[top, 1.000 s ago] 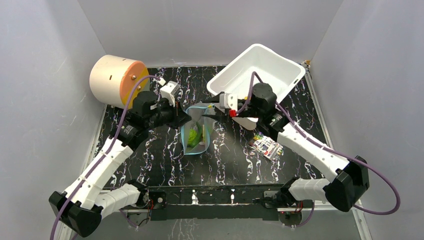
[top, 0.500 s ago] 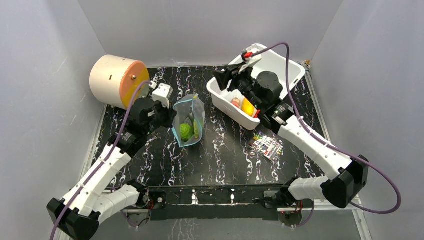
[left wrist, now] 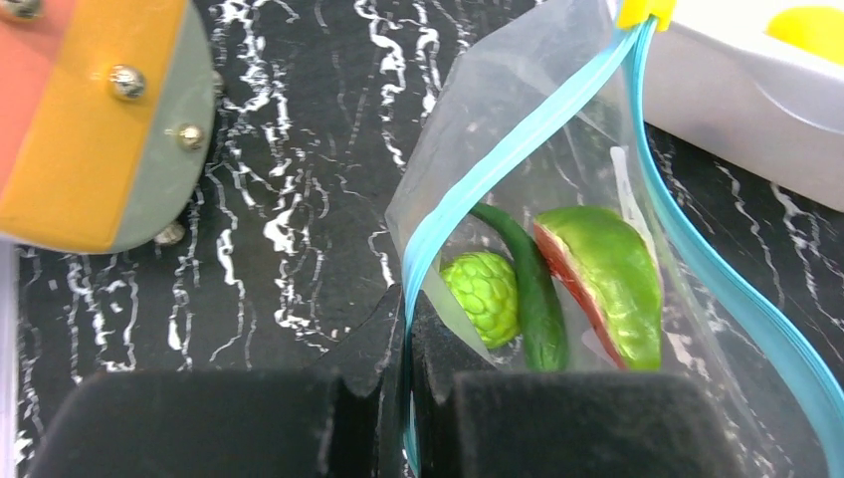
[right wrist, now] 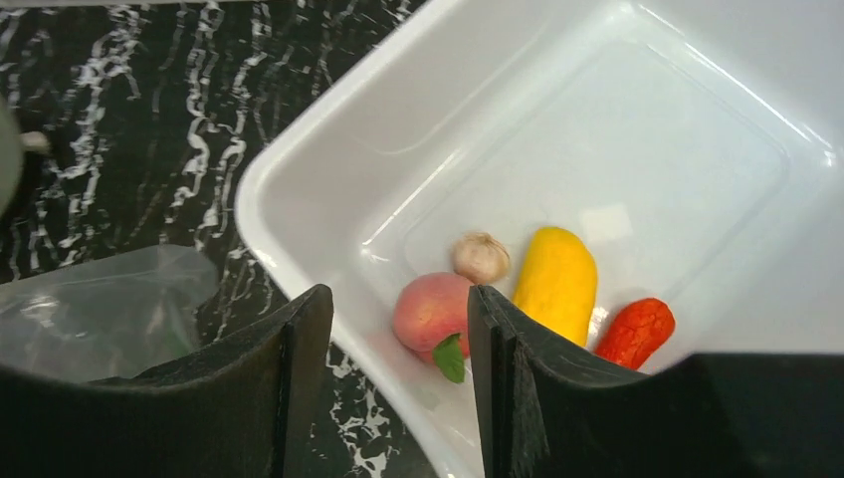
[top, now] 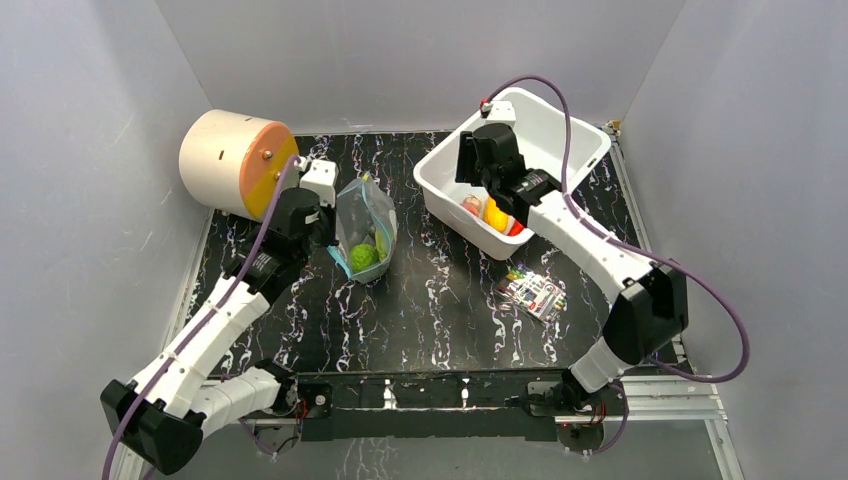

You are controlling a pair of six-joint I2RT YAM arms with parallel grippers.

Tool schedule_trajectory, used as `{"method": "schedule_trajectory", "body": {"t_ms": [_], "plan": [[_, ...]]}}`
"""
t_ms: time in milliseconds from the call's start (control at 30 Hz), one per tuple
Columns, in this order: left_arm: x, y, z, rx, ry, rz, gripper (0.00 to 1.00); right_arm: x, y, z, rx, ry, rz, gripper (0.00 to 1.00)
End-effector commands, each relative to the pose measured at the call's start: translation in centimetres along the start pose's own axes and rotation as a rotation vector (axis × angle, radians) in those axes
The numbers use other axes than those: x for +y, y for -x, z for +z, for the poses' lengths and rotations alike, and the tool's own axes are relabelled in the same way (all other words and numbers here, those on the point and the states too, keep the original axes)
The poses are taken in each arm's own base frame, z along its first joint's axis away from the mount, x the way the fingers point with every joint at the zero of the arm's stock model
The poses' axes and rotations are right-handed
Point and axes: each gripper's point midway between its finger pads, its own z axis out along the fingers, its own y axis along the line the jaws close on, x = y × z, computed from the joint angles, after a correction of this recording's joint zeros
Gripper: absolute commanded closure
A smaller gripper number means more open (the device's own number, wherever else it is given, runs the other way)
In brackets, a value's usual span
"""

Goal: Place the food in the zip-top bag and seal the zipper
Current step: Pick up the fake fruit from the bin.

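— Where is the bag [top: 362, 210] held?
— At its zipper [left wrist: 513, 144], pinched in the left claw [left wrist: 406, 378], beside the bin [right wrist: 647, 129]; the film is judged flimsy. Light fruit [right wrist: 555, 282] is left there under the spread right claw [right wrist: 398, 309].

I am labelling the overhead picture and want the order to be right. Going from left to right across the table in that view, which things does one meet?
The cream and orange drum → the zip-top bag → the white bin. The printed packet lies within the bin's span, nearer the arms, so I leave it out.
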Motion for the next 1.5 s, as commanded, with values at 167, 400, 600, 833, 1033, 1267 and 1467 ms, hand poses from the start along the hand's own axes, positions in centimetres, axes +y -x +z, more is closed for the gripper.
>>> {"method": "schedule_trajectory", "body": {"t_ms": [167,400,600,833,1033,1267,1467], "plan": [[3.0,3.6,-1.6,-0.073,0.165,-0.025,1.0,-7.0,-1.7,5.3,0.09,-0.253,0.02,0.46],[2.0,3.5,0.0,-0.008,0.15,-0.065,1.0,-10.7,-3.5,8.8,0.149,-0.34,0.083,0.44],[-0.2,1.7,1.1,0.137,0.078,-0.102,1.0,-12.8,-4.9,10.5,0.232,-0.383,0.213,0.51],[-1.6,-1.4,1.2,0.265,0.034,-0.147,1.0,-12.5,-6.9,11.4,0.353,-0.289,0.136,0.39],[-2.3,-3.1,1.1,0.318,0.0,-0.157,1.0,-11.8,-9.5,11.6,0.427,-0.215,0.091,0.27],[-4.3,-3.3,1.7,0.348,-0.084,-0.198,1.0,-12.8,-11.4,12.5,0.495,-0.221,-0.031,0.28],[-4.9,-3.3,1.9,0.375,-0.111,-0.2,1.0,-13.3,-13.1,13.4,0.57,-0.226,-0.079,0.31]]}}
